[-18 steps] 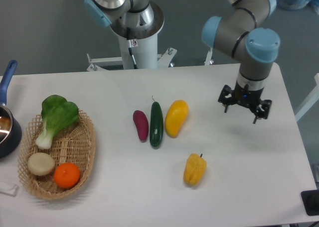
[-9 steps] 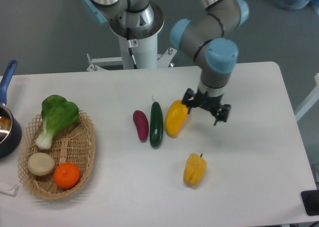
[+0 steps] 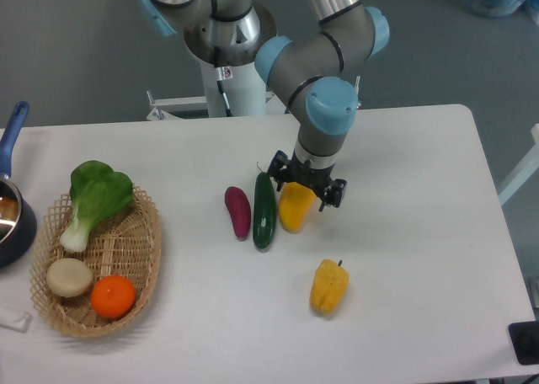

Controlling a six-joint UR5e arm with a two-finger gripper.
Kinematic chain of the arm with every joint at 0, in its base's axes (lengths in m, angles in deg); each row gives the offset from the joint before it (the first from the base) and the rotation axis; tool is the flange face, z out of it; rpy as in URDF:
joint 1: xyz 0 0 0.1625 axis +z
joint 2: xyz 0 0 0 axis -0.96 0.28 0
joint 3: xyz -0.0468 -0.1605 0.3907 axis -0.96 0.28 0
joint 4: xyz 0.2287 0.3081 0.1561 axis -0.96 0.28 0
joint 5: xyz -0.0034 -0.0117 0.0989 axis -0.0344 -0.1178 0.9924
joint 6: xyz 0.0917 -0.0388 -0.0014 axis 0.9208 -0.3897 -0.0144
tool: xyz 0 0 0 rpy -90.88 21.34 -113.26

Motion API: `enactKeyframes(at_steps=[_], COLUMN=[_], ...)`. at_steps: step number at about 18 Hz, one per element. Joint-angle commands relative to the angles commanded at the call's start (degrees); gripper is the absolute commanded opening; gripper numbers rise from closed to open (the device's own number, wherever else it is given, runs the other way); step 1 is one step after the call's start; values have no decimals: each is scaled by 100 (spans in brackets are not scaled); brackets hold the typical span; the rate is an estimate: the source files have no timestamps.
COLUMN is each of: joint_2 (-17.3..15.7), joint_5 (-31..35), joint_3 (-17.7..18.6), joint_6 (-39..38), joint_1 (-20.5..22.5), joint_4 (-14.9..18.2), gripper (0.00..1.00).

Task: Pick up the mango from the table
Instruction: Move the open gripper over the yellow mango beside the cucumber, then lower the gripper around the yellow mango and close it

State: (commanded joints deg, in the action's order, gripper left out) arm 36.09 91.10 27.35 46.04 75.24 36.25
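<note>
The mango (image 3: 294, 211) is a smooth yellow oblong fruit lying on the white table (image 3: 421, 258), just right of a green cucumber. My gripper (image 3: 306, 184) hangs directly over the mango's upper end and hides that part of it. Its two dark fingers stand apart on either side of the fruit's top, so it is open and holds nothing. Only the mango's lower half shows below the fingers.
A cucumber (image 3: 264, 211) and a purple sweet potato (image 3: 237, 211) lie close left of the mango. A yellow-orange bell pepper (image 3: 328, 286) sits nearer the front. A wicker basket (image 3: 139, 258) with bok choy, an onion and an orange is at the left, beside a blue pot (image 3: 12, 216).
The arm has swung left across the table, from the right side to a spot directly above the mango. The gripper stays open. The fruits have not moved.
</note>
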Motion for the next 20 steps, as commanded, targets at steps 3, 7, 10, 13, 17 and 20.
enactKeyframes(at_steps=[3,7,10,13,17,20], joint_2=[17,35,88,114,211,316], joint_5=[26,44,122,351,360,360], joint_3=[0,-17,0,27,27,27], joint_6=[-35,-35,-35,-35,-35,-105], joint_1=[-26,-18,-18,0,9,0], joint_4=[0,-9,-35,-26,-44,-61], gripper=[100,100,100,100,100,100])
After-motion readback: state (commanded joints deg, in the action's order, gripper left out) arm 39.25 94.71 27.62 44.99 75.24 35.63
